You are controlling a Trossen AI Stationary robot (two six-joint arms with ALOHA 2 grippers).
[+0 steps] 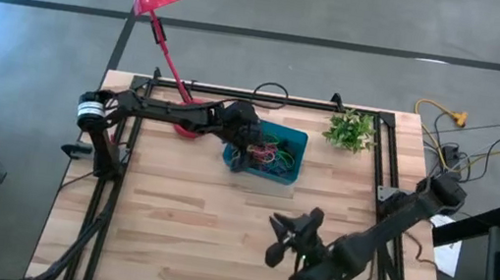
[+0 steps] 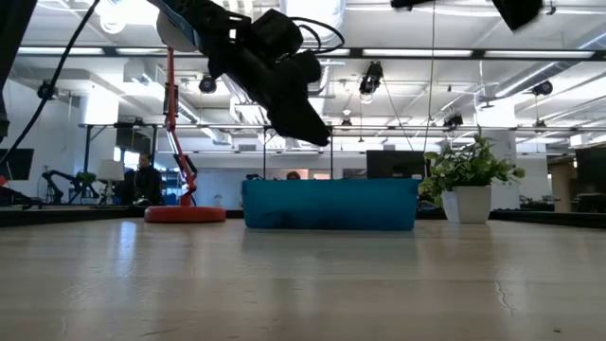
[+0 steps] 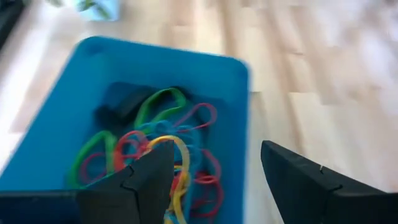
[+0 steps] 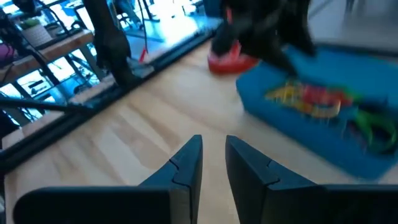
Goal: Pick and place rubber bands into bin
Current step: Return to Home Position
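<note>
The teal-blue bin (image 1: pixel 272 155) sits on the far half of the table; its wall (image 2: pixel 329 205) rests flat on the wood. Several rubber bands (image 3: pixel 163 149), red, green, yellow and teal, lie heaped inside it (image 1: pixel 278 151). My left gripper (image 3: pixel 217 149) hangs open above the bin's near-left corner (image 1: pixel 250 150), clear of the rim (image 2: pixel 305 121). One finger is over the bands, the other over bare wood. My right gripper (image 4: pixel 214 144) hovers over the table nearer the front (image 1: pixel 283 239), pointing toward the bin (image 4: pixel 311 118). Only a narrow gap separates its fingers, and nothing is between them.
A red lamp stands with its round base (image 1: pixel 190 131) just left of the bin (image 2: pixel 185 213). A small potted plant (image 1: pixel 351 130) is right of the bin (image 2: pixel 469 185). A black frame rail (image 1: pixel 266 96) runs along the table's edges. Bare wood lies between the bin and the right gripper.
</note>
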